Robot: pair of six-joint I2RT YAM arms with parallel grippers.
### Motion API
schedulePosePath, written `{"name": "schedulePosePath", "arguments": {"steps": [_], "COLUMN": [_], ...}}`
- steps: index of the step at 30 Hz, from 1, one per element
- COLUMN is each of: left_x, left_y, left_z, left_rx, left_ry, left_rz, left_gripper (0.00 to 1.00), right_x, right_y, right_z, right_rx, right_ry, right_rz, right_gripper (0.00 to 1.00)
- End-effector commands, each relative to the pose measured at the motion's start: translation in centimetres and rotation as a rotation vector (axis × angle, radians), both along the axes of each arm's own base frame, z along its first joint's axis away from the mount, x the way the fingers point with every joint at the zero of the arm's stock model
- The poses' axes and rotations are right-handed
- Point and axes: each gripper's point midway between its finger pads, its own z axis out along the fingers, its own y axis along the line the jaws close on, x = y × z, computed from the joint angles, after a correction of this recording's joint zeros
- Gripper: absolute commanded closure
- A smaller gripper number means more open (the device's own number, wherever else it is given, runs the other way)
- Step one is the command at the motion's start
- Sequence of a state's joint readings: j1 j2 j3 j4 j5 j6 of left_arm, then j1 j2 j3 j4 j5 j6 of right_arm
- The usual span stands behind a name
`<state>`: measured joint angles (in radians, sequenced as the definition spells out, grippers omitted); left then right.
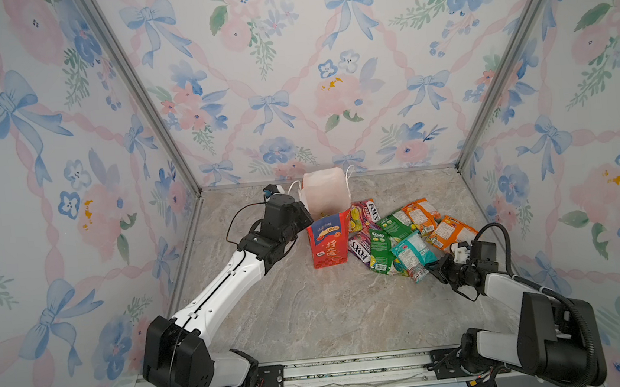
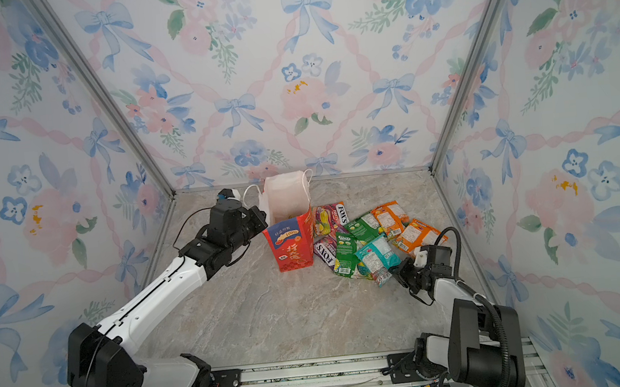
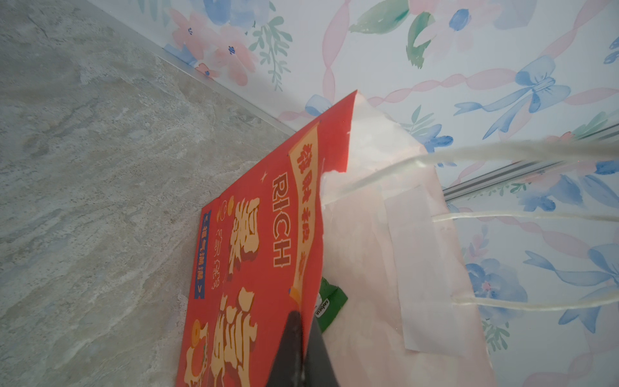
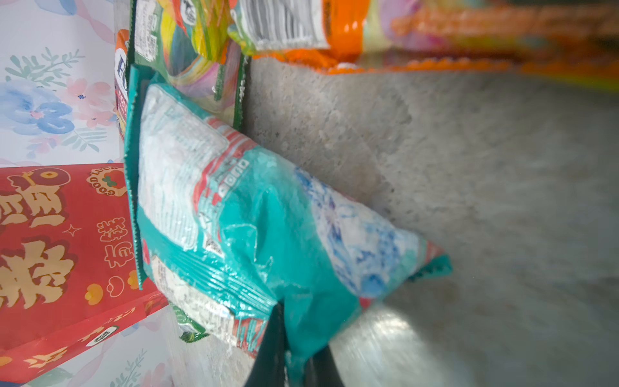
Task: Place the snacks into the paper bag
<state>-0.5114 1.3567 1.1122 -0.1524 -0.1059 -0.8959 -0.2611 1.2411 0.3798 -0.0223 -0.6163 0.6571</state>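
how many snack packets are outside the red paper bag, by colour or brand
glossy flat FOX'S-branded packets: 2
glossy flat green packets: 2
glossy flat orange packets: 2
glossy flat teal packet: 1
total: 7

Left hand clamped tight, reaching far forward; right hand clamped, held low

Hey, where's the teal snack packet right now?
In both top views the teal packet sits right of the paper bag, beside a green packet, its near corner pinched by the right gripper.
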Motion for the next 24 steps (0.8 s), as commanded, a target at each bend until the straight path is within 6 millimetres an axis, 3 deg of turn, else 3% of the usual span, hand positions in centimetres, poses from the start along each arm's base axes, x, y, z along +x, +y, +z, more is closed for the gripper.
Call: {"name": "schedulePosePath", "arguments": {"steps": [1, 13, 24], "left_x": [-0.5, -0.6, -0.6], "left_y": [0.0, -0.1, -0.2], "left_z": [-0.7, -0.5, -0.2], "left_rx": [-0.006, -0.01, -0.017], "left_ry": [0.022, 0.017, 0.011], "left_rz": [-0.012, -0.016, -0.022], "left_gripper": [1.0, 1.0, 1.0], "right_x": [0.5, 1.8, 2.2], "right_y": [-0.1, 0.7, 1.4], "right_z": [1.9, 7.0, 14.8], "right_rx": [-0.022, 0.011, 0.034], "right_ry": [-0.051, -0.199, -0.351], "right_rz": [0.038, 0.086, 0.138], "right_gripper": [1.0, 1.0, 1.0]}}
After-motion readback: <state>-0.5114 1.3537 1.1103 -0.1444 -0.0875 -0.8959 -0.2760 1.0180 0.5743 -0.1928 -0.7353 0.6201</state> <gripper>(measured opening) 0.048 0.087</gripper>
